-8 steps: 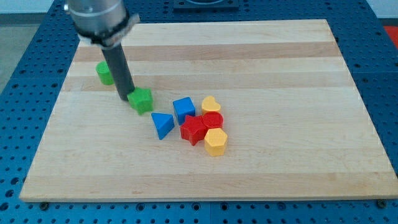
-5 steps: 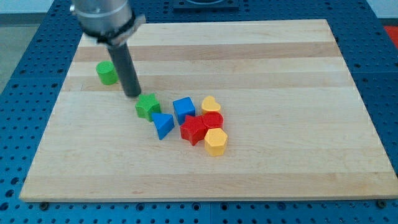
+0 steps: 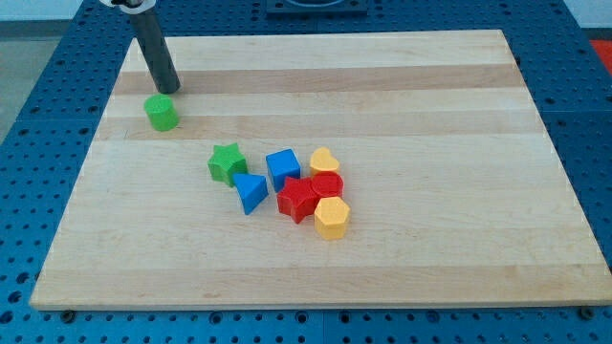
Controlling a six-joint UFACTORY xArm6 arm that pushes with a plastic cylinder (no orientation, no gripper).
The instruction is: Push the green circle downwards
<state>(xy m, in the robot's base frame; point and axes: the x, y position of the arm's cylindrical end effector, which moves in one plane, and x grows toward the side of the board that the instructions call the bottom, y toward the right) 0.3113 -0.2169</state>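
Green circle (image 3: 162, 112) sits near the tabletop's (image 3: 402, 258) upper-left corner. My tip (image 3: 169, 92) is placed just above it; no hand is fitted. Judged light, rigid, slide-prone; top edge should be pushed centrally.

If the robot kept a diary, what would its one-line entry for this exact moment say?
tip just above green circle, toward the view's top | green star beside blue triangle | push downwards not yet begun
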